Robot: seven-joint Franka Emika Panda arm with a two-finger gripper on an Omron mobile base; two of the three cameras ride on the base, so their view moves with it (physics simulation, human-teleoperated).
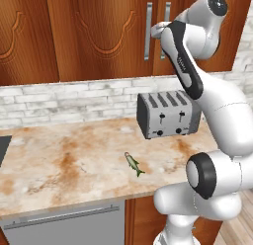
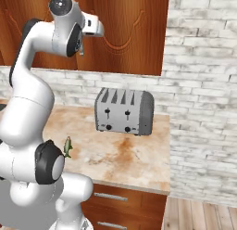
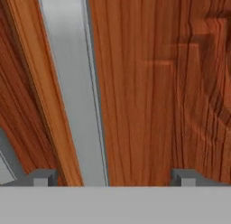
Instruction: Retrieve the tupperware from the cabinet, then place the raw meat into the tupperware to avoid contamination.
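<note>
The cabinet (image 1: pixel 99 36) (image 2: pixel 129 34) hangs above the counter with both wooden doors shut. My gripper (image 3: pixel 113 177) is open and pressed up close to the door (image 3: pixel 144 105). One silver bar handle (image 3: pixel 74 92) runs between the two fingertips, nearer the left one (image 3: pixel 43 175), and nothing is gripped. From the left base view my hand (image 1: pixel 159 29) sits at the pair of handles (image 1: pixel 148 31). The raw meat (image 1: pixel 134 164) (image 2: pixel 68 147), a tiny fish, lies on the counter near its front edge. The tupperware is out of view.
A silver toaster (image 1: pixel 168 114) (image 2: pixel 124 111) stands at the back of the marbled counter (image 1: pixel 64 160), below my hand. A grey appliance front (image 1: pixel 64 224) sits under the counter. A brick wall (image 2: pixel 203 108) runs along behind the counter.
</note>
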